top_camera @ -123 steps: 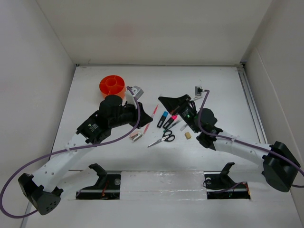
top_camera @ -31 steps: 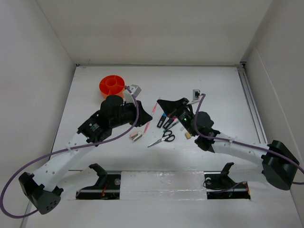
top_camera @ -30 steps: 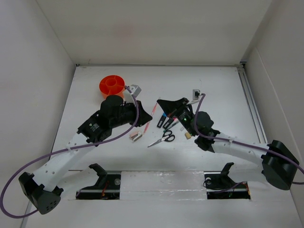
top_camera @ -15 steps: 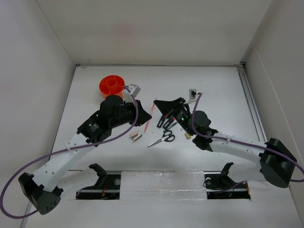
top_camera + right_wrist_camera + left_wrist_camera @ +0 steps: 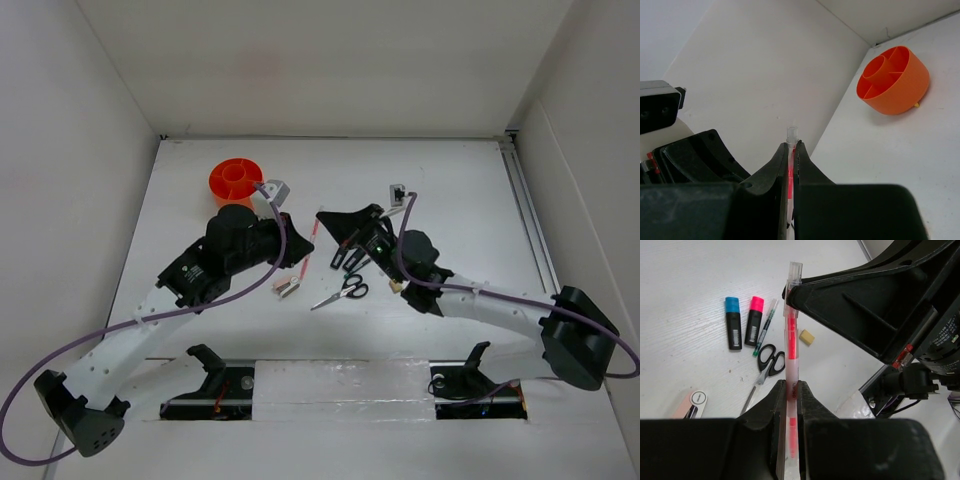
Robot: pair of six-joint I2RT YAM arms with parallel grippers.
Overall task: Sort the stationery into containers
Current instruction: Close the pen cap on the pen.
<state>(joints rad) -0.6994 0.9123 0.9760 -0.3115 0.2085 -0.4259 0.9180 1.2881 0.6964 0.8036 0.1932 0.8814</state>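
Both grippers hold the thin red pen (image 5: pixel 792 340) above the table. My left gripper (image 5: pixel 791 385) is shut on its lower barrel. My right gripper (image 5: pixel 792 147) is shut on the upper end, and the clear tip (image 5: pixel 791 131) pokes out past its jaws. From above, the pen (image 5: pixel 308 264) spans between the left gripper (image 5: pixel 298 251) and the right gripper (image 5: pixel 322 214). The orange divided tub (image 5: pixel 236 180) stands at the back left, also in the right wrist view (image 5: pixel 893 80). On the table lie the blue-capped highlighter (image 5: pixel 733 330), pink-capped highlighter (image 5: pixel 754 327), slim pen (image 5: pixel 765 326), scissors (image 5: pixel 766 365), eraser (image 5: pixel 806 337) and stapler (image 5: pixel 692 404).
From above, the scissors (image 5: pixel 345 290) and stapler (image 5: pixel 288 288) lie between the two arms. The right arm covers most of the highlighters. White walls close in the left, back and right sides. A rail (image 5: pixel 528 215) runs along the table's right edge.
Both grippers have shifted a little to the left, toward the orange tub, with the red pen still clamped between them. The items on the table have not moved.
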